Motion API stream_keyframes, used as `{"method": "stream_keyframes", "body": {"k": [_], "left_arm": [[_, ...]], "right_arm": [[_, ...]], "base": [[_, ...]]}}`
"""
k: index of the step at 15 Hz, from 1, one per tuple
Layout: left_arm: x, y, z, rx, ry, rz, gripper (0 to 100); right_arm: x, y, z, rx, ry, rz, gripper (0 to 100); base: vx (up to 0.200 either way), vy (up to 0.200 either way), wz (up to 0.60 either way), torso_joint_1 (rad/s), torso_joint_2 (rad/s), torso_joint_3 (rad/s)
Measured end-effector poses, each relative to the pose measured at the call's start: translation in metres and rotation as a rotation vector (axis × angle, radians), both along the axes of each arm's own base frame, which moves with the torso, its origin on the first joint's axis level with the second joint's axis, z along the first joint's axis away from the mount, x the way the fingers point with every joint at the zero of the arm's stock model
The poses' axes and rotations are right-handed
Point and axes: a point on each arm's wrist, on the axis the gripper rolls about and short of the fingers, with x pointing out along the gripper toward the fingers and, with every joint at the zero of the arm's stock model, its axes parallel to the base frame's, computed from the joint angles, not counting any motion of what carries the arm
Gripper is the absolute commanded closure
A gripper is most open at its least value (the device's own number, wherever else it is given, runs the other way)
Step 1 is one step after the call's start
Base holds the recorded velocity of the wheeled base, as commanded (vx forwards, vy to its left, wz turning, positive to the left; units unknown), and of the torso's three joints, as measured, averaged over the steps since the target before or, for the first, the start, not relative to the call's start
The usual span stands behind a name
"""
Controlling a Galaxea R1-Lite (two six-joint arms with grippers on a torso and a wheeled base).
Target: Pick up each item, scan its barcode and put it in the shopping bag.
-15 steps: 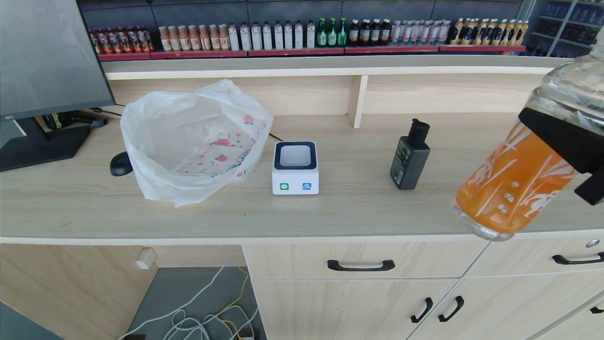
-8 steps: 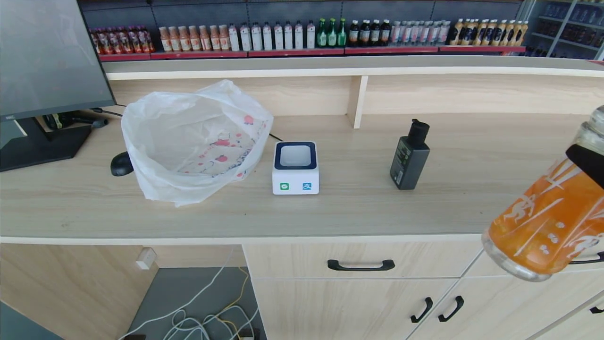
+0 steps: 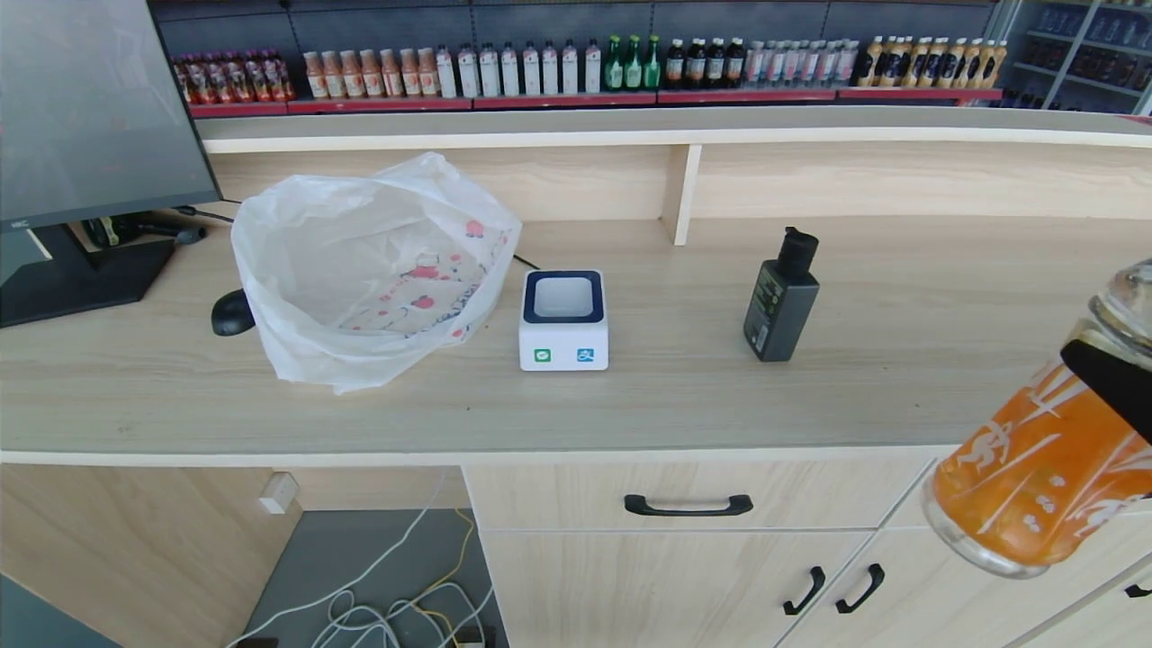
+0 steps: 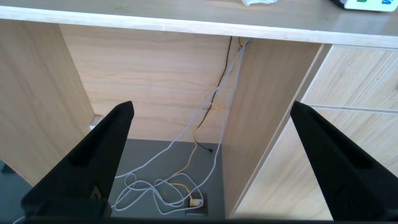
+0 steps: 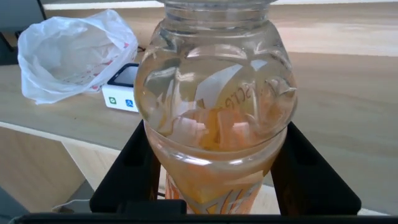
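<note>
Orange-drink clear plastic bottle (image 3: pixel 1035 477) clamped in R fingers (image 3: pixel 1111 387), L fingers (image 4: pixel 99 162) apart: scan step, next prob. swing it over white box scanner (image 3: pixel 563 319) on wood counter (image 3: pixel 630 405).

Desk (image 3: pixel 630 405): scanner (image 3: pixel 563 319) at centre. Shopping bag (image 3: pixel 360 270) just left of scanner; mouse (image 3: pixel 230 313), monitor (image 3: pixel 90 117) farther left. Pump bottle (image 3: pixel 781 297) right of scanner. Drink bottle (image 3: pixel 1044 468) in right pincer (image 5: pixel 217 186), far right of scanner.
</note>
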Motion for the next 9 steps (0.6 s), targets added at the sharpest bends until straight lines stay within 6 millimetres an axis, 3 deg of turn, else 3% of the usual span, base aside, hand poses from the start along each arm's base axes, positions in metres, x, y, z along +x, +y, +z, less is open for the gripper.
{"method": "stream_keyframes", "body": {"k": [4,9], "left_arm": [[0.0,0.0,0.0,0.0,0.0,0.0,0],[0.0,0.0,0.0,0.0,0.0,0.0,0]], "right_arm": [[-0.002,-0.001,-0.011,-0.152,-0.019,-0.02,100],[-0.003,0.001,-0.023,-0.251,-0.029,0.082,100]], "base": [[0.0,0.0,0.0,0.0,0.0,0.0],[0.0,0.0,0.0,0.0,0.0,0.0]]}}
